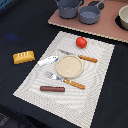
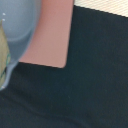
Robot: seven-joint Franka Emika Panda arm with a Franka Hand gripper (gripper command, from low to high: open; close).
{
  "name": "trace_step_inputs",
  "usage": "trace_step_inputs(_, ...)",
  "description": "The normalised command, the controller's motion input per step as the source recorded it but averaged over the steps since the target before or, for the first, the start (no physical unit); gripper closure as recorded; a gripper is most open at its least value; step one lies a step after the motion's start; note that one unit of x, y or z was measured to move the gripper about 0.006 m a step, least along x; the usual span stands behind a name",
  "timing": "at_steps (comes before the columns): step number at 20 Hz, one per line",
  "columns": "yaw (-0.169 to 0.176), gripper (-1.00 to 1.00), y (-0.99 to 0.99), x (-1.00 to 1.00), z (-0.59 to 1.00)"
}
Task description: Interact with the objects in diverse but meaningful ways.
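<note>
I can't see my pincer, so its opening is unknown. On the mat, red tomato (image 1: 81, 42) above the round beige plate (image 1: 69, 66), brown sausage (image 1: 52, 89) low. Golden-yellow bread loaf (image 1: 23, 57) lies on the dark table (image 1: 20, 30).

All I can make out that might be the robot's own body is a blurred olive-beige sliver (image 2: 2, 55) with a curved edge, at the left edge of the wrist view, too soft to tell for certain.
</note>
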Motion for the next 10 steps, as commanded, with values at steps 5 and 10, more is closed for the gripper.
trace_step_inputs(5, 0.016, -1.0, -0.93, -0.09, 0.12)
trace_step_inputs(10, 0.035, -1.0, -0.92, -0.03, 0.04)
